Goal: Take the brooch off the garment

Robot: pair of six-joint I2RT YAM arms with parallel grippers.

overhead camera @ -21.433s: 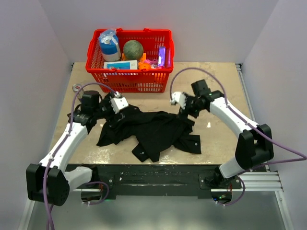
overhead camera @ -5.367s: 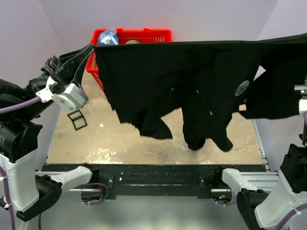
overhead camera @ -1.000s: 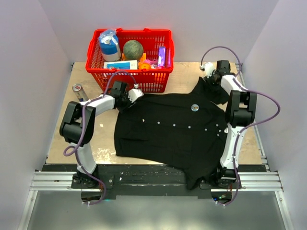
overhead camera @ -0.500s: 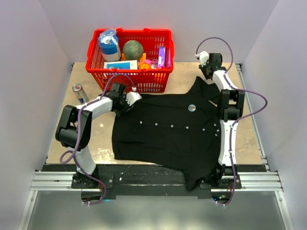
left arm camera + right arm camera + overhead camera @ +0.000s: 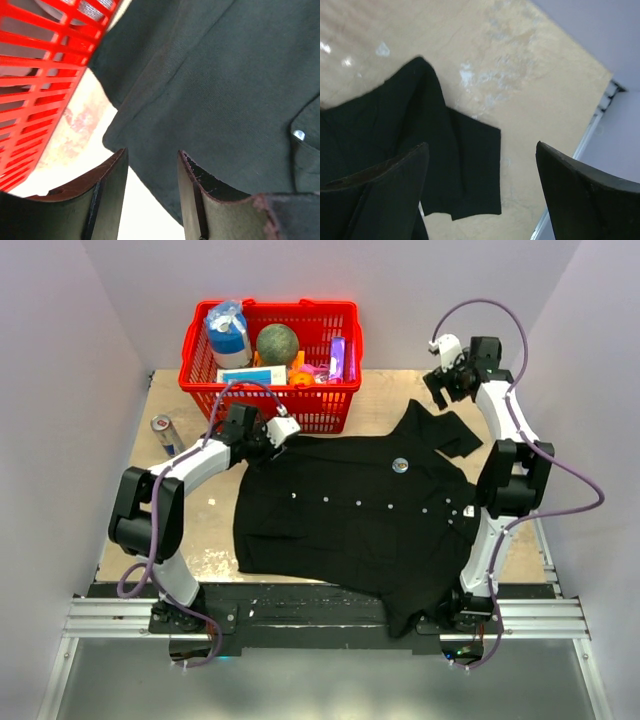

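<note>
The black shirt (image 5: pixel 350 515) lies spread flat on the table, collar towards the right. The round silvery brooch (image 5: pixel 400 465) sits on its upper right chest. My left gripper (image 5: pixel 283 428) is open and empty at the shirt's far left hem corner; in the left wrist view its gap (image 5: pixel 152 200) hangs over the hem corner (image 5: pixel 210 75). My right gripper (image 5: pixel 440 365) is open and empty, raised above the far right sleeve (image 5: pixel 455 435); that sleeve shows in the right wrist view (image 5: pixel 455 165). The brooch is out of both wrist views.
A red basket (image 5: pixel 270 352) with a carton, a ball and other items stands at the far side, close to my left gripper; its wall shows in the left wrist view (image 5: pixel 45 75). A can (image 5: pixel 165 435) lies at the left. The table's right edge rail (image 5: pixel 605 100) is near.
My right gripper has let go of the right sleeve and risen towards the far right corner. My left gripper has partly closed and shifted slightly at the left hem corner. The shirt is no longer crumpled but spread flat.
</note>
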